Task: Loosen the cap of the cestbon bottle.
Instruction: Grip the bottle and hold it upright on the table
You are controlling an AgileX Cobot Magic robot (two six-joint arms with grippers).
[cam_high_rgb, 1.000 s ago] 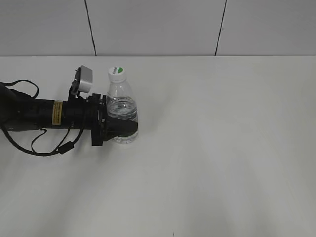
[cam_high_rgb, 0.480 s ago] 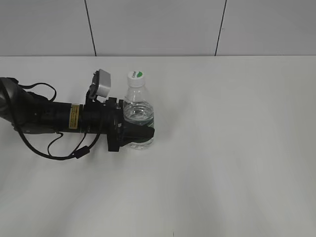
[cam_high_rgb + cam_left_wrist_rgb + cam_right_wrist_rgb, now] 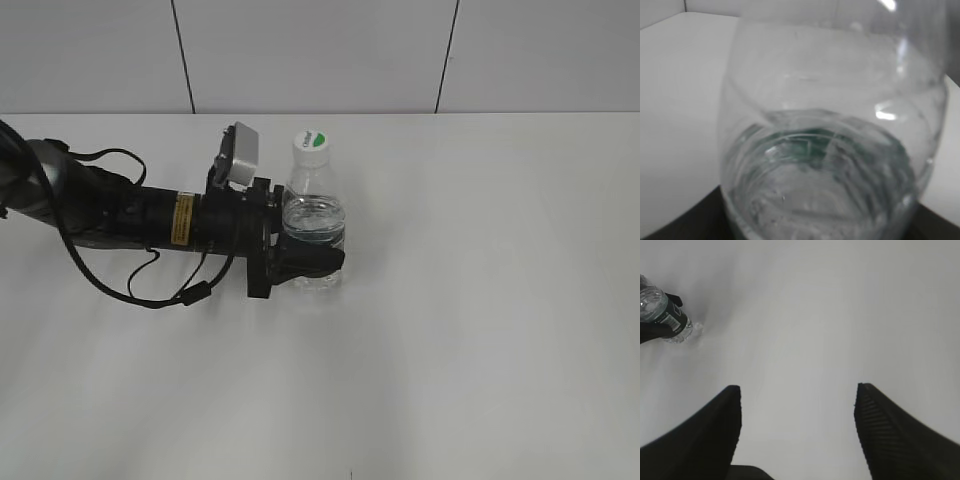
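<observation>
White tabletop (image 3: 480, 330) runs back to a pale panelled wall (image 3: 320, 55), and held near the centre just above the table is the cestbon bottle (image 3: 314, 215), upright, clear plastic, with water filling its lower part and the shoulder above it empty. Up on the narrow neck sits the cap (image 3: 311, 142), white with a green half-moon on top, screwed on and with nothing touching it. Round the bottle's lower body, about where the dark label band sits, the left gripper (image 3: 318, 260) is clamped from the left side, its black fingers (image 3: 310, 261) wrapped across the front of the bottle and holding it. From the left wrist view the bottle fills nearly everything, water rippling inside with a smear of green label showing through. Behind the gripper the black left arm (image 3: 130, 215) lies low across the table, cable looping under it. Over on the right wrist view, the right gripper (image 3: 797, 432) hangs above bare table, fingers spread wide and holding nothing, with the bottle small in the far top-left corner, well apart.
</observation>
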